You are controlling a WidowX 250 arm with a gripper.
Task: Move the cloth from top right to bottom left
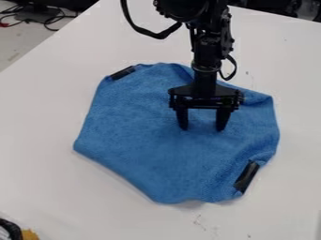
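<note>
The gripper [202,128] hangs over the upper right part of the blue cloth [144,136], its two fingers pointing down and spread apart, with only cloth surface visible between them. Whether the fingertips touch the cloth cannot be told. Spread mostly flat on the white table, the cloth has its upper right and lower left corners folded or cut off in outline. One black strip [122,72] lies at its upper left corner and another black strip [246,176] at its lower right. The arm covers part of the cloth's top edge.
The white table [50,197] surrounds the cloth, and its left edge runs diagonally at the upper left. Black cables [53,21] lie beyond that edge. At the bottom left corner is a black and yellow object [28,234].
</note>
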